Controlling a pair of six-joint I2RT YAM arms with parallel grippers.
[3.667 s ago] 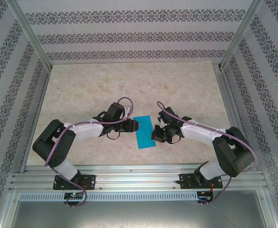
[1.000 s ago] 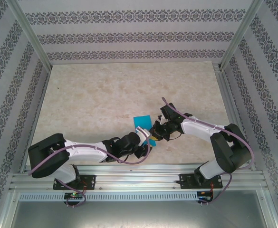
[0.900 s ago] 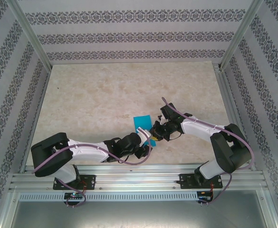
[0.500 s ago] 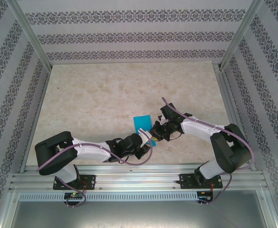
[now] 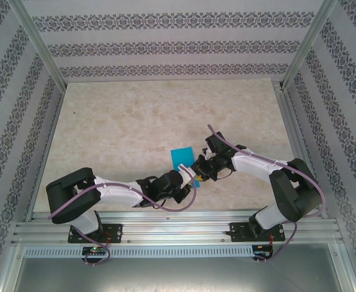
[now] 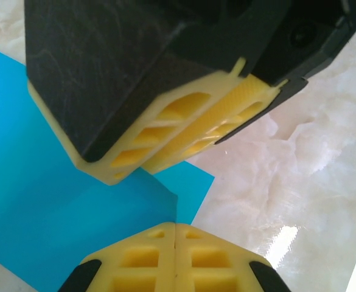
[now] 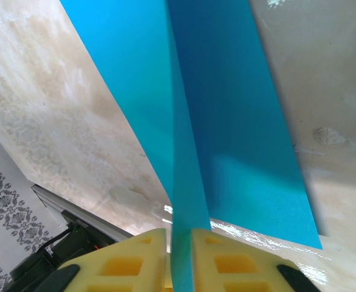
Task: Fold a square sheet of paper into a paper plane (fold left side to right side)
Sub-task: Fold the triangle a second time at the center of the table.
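The square sheet of paper is bright cyan-blue and lies mid-table with one part lifted upright. My left gripper reaches in from the near side. In the left wrist view its yellow jaws are pressed together, and the raised edge of the sheet runs into their seam. My right gripper sits at the sheet's right edge. The upright flap passes between the right gripper's jaws, with a thin gap on one side. The right gripper's fingers hang just above the left ones.
The marble-look table extends far and to both sides of the sheet. An aluminium rail runs along the near edge, close behind the left wrist. Patterned walls and metal posts enclose the table.
The left arm swung from the sheet's left side to its near edge, and its jaws closed on the paper. The right jaws eased slightly apart round the flap.
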